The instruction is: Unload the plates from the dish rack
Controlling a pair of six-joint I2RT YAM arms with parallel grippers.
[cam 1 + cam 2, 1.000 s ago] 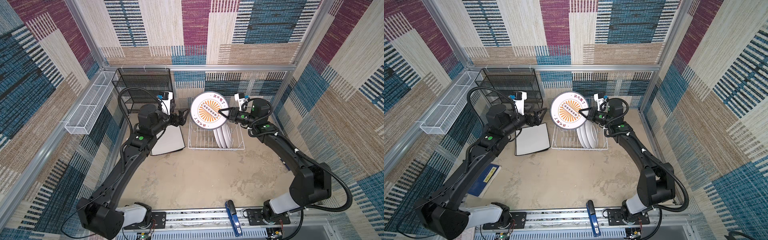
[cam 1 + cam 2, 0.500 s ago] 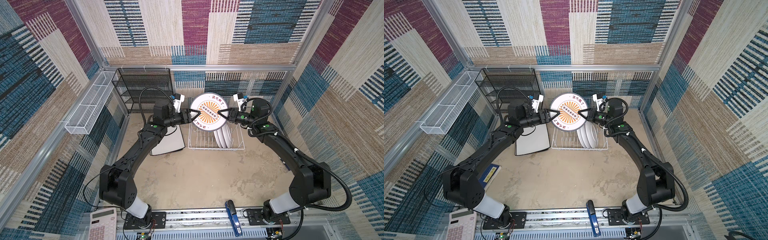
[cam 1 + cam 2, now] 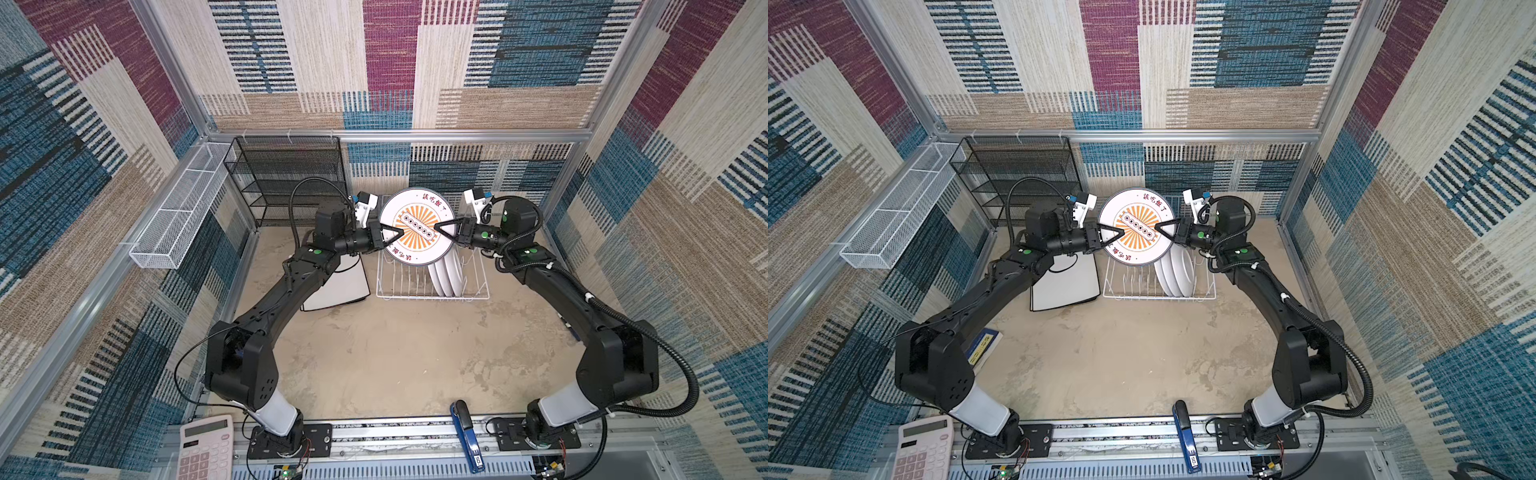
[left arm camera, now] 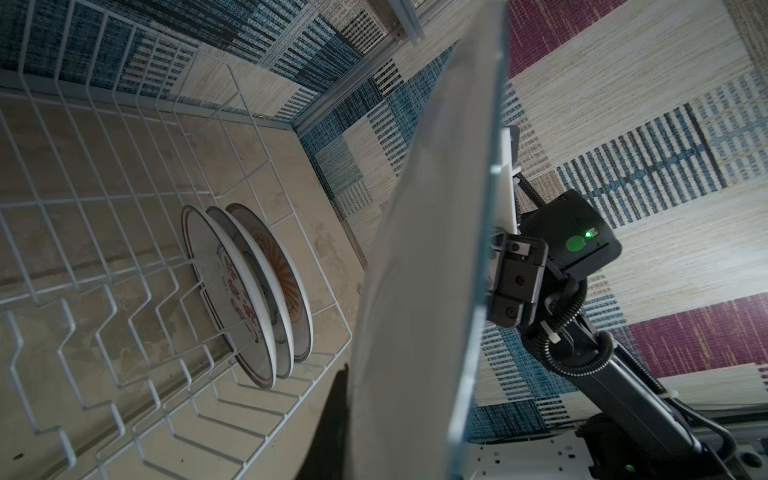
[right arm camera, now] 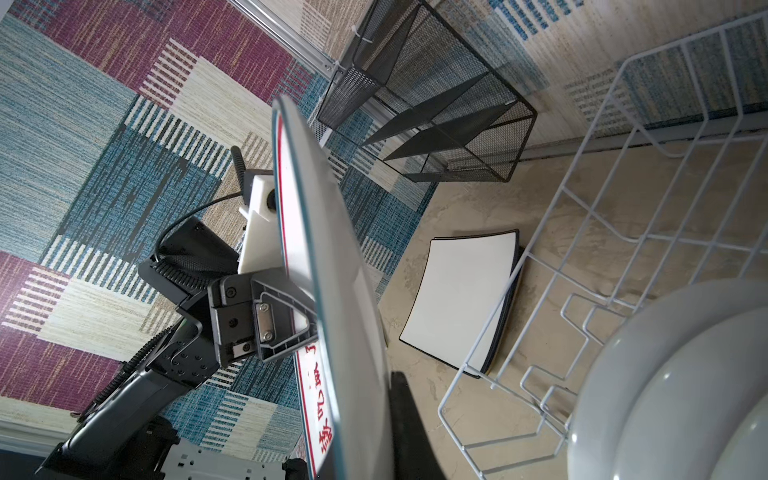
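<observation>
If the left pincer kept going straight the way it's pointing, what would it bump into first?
The sunburst plate: the left pincer is shut on its rim. Past the plate, roughly in line, waits the right pincer, shut on the opposite rim, though depth is hard to judge.

Black mesh shelf (image 3: 286,178) beside white basket (image 3: 178,212); pink calculator (image 3: 205,449) and blue stapler (image 3: 467,436) lie apart.

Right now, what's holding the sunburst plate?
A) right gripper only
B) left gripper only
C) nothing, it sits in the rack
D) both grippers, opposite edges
D: in a top view the left gripper and the right gripper each pinch an opposite edge of the sunburst plate, which is raised above the dish rack.
</observation>
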